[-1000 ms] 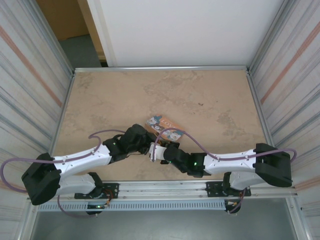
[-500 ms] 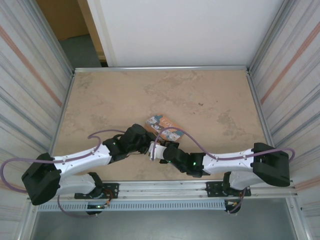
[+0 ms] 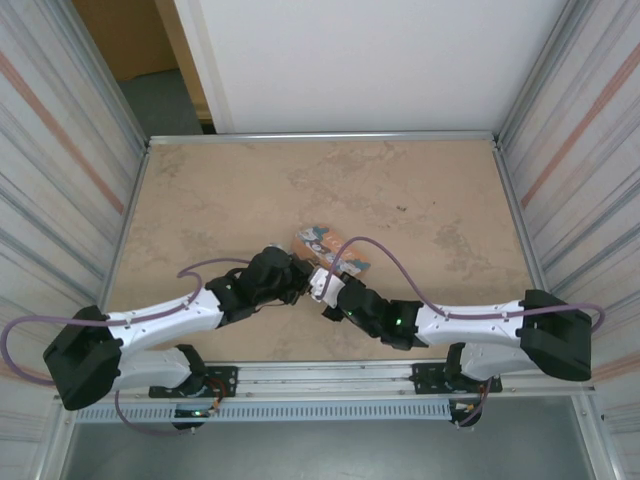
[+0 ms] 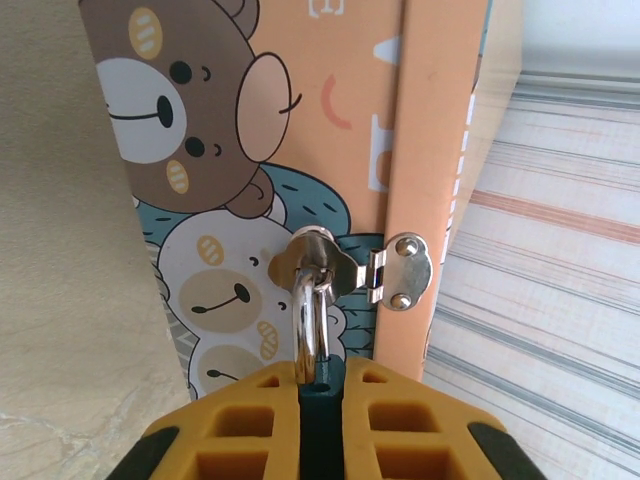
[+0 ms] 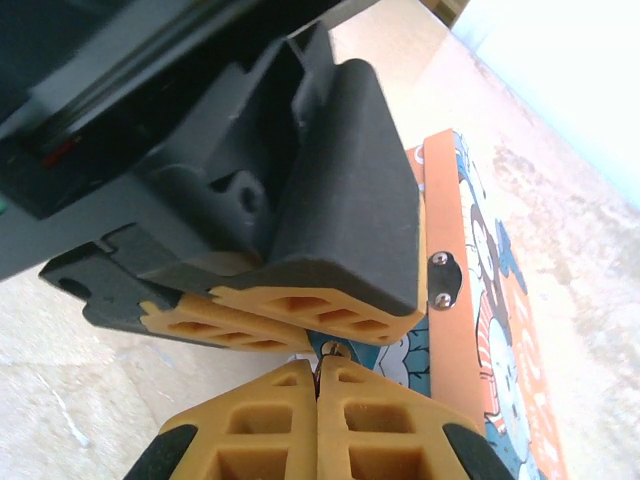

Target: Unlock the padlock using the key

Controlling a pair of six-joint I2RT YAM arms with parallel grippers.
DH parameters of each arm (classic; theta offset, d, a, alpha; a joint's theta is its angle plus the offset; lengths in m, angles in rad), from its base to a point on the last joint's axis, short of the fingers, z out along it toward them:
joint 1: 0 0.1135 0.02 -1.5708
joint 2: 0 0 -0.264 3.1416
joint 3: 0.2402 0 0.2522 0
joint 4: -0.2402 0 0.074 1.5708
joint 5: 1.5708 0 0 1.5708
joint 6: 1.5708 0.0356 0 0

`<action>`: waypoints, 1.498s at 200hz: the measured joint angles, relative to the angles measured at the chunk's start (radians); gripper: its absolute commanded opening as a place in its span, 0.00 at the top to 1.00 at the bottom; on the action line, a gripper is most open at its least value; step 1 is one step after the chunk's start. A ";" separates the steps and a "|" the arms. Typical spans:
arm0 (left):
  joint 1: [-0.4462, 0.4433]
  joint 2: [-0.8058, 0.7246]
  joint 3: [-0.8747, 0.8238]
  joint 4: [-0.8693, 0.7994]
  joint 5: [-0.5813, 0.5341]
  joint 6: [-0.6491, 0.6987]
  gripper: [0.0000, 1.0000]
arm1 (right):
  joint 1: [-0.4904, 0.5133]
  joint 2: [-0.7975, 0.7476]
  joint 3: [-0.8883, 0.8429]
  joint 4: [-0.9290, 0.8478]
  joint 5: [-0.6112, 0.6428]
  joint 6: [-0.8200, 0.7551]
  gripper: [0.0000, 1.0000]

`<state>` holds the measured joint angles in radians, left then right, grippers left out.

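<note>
The padlock [image 4: 322, 400] has a dark teal body and a silver shackle [image 4: 309, 320] that passes through the hasp [image 4: 400, 272] of a cartoon-printed box [image 4: 300, 100]. My left gripper [image 4: 322, 388] is shut on the padlock's body. In the right wrist view, my right gripper [image 5: 318, 372] is shut on a thin metal key [image 5: 333, 350], whose tip sits at the teal underside of the padlock [image 5: 345, 347]. The left gripper's yellow pads [image 5: 300, 310] are just above it. From above, the left gripper [image 3: 298, 284] and right gripper [image 3: 320, 284] meet beside the box [image 3: 338, 252].
The tan tabletop [image 3: 420, 200] stretches beyond the box to the back rail. Striped walls [image 3: 570, 150] close in both sides. A purple cable [image 3: 390, 270] arcs over the right arm near the box.
My right gripper has closed fully and pushed forward and up against the left gripper at the box. The right arm has turned its gripper; the left arm has hardly moved.
</note>
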<state>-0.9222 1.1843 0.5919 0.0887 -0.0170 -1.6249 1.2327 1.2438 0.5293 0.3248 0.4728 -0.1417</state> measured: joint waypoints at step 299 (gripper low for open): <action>-0.141 0.425 0.063 0.313 -0.138 -0.098 0.76 | -0.345 -0.090 -0.207 -0.037 -0.467 0.472 1.00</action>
<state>-1.0634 1.6093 0.6544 0.4015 -0.1555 -1.7229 0.8875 1.1538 0.3222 0.2874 0.0055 0.3305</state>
